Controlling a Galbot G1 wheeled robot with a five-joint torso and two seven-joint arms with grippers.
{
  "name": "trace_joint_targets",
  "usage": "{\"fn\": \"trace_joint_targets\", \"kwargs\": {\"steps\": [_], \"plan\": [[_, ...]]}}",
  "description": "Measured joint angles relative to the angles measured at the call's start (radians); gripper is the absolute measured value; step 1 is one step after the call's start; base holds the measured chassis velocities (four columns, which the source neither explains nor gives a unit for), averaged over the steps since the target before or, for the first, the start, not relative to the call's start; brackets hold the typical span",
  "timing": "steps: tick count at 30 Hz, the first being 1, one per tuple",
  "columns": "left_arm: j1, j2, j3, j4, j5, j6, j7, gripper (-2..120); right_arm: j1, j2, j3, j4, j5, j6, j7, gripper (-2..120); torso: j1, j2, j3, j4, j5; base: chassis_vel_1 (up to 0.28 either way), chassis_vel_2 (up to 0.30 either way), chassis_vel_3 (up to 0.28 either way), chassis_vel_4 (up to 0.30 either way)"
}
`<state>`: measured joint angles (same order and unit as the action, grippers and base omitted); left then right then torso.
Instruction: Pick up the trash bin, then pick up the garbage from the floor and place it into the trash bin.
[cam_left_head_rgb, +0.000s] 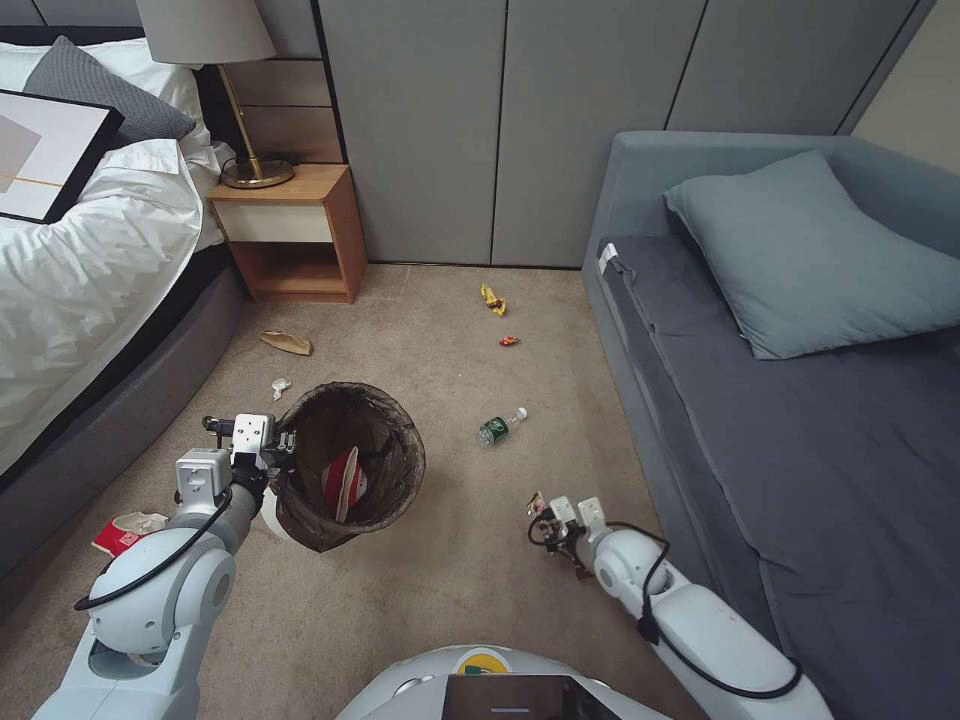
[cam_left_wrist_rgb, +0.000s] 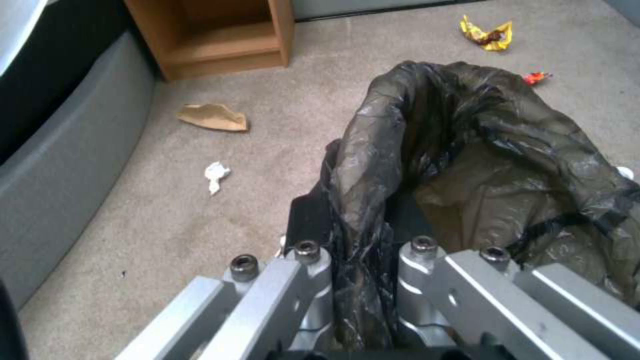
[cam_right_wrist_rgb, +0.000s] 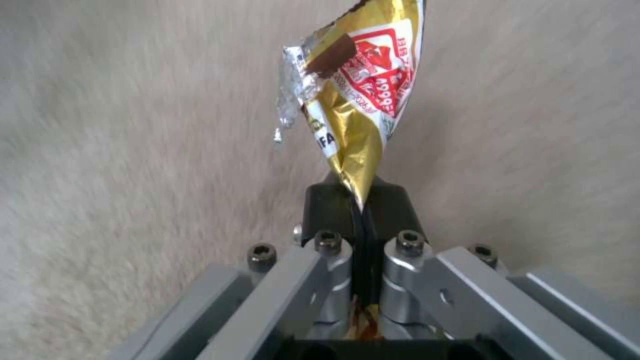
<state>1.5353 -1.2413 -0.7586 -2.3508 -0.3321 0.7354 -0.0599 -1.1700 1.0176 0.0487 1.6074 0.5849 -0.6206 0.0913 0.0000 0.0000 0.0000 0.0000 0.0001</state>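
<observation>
Even, soft indoor light fills the room, with no hard shadows; a faint shadow sits under the bin toward 6 o'clock. The head view is sharp but bends straight lines near its edges. The left wrist view is soft and blocky. In the right wrist view the carpet is smeared with blur, while the gold wrapper glints

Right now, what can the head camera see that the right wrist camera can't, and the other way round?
Head view alone: the left hand shut on the trash bin rim, the clear bottle, the sofa and bed. Right wrist view alone: the red and white print on the gold wrapper. Both: the right hand shut on that wrapper above the carpet.
</observation>
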Motion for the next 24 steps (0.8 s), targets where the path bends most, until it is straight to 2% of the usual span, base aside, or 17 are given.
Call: {"fn": "trace_joint_targets", "kwargs": {"steps": [2, 7, 10, 11, 13, 14, 17, 18, 24], "plan": [[0.0, 0.0, 0.0, 0.0, 0.0, 0.0, 0.0, 7, -0.043, -0.025, 0.062, 0.082, 0.012, -0.004, 0.002, 0, 0.0, 0.0, 0.0, -0.0002, 0.0001, 0.0, 0.0, 0.0, 0.0], [-0.001, 0.0, 0.0, 0.0, 0.0, 0.0, -0.001, 7, -0.095, -0.046, 0.141, 0.179, 0.028, -0.007, 0.006, 0, 0.0, 0.0, 0.0, -0.0002, -0.0001, 0.0, 0.0, 0.0, 0.0], [-0.002, -0.001, 0.004, 0.001, 0.0, 0.0, -0.001, 7, -0.142, -0.069, 0.228, 0.302, 0.085, -0.012, 0.025, 0, 0.0, 0.0, 0.0, -0.0002, 0.0, 0.0, 0.0, 0.0, 0.0], [-0.002, -0.001, 0.004, 0.001, 0.0, 0.0, -0.001, 7, -0.142, -0.069, 0.228, 0.302, 0.085, -0.012, 0.025, 0, 0.0, 0.0, 0.0, -0.0002, 0.0, 0.0, 0.0, 0.0, 0.0], [-0.003, 0.0, 0.004, 0.002, 0.001, 0.0, -0.001, 7, -0.153, -0.088, 0.266, 0.399, 0.148, -0.017, 0.043, 0, 0.0, 0.0, 0.0, 0.0, 0.0, 0.0, 0.0, 0.0, 0.0], [-0.003, 0.0, 0.004, 0.002, 0.001, 0.0, -0.001, 7, -0.153, -0.088, 0.266, 0.399, 0.148, -0.017, 0.043, 0, 0.0, 0.0, 0.0, 0.0, 0.0, 0.0, 0.0, 0.0, 0.0], [-0.005, 0.001, 0.004, 0.006, 0.002, 0.0, -0.002, 7, -0.142, -0.117, 0.302, 0.526, 0.244, -0.028, 0.06, 0, 0.0, 0.0, 0.0, 0.0, -0.0001, 0.0, 0.0, 0.0, 0.0], [-0.005, 0.001, 0.004, 0.006, 0.002, 0.0, -0.002, 7, -0.142, -0.117, 0.302, 0.526, 0.244, -0.028, 0.06, 0, 0.0, 0.0, 0.0, 0.0, -0.0001, 0.0, 0.0, 0.0, 0.0], [-0.007, -0.001, 0.008, 0.012, 0.005, 0.0, -0.002, 7, -0.058, -0.193, 0.322, 0.674, 0.371, -0.028, 0.062, 0, 0.0, 0.0, 0.0, 0.0, -0.0001, 0.0, 0.0, 0.0, 0.0]]}}
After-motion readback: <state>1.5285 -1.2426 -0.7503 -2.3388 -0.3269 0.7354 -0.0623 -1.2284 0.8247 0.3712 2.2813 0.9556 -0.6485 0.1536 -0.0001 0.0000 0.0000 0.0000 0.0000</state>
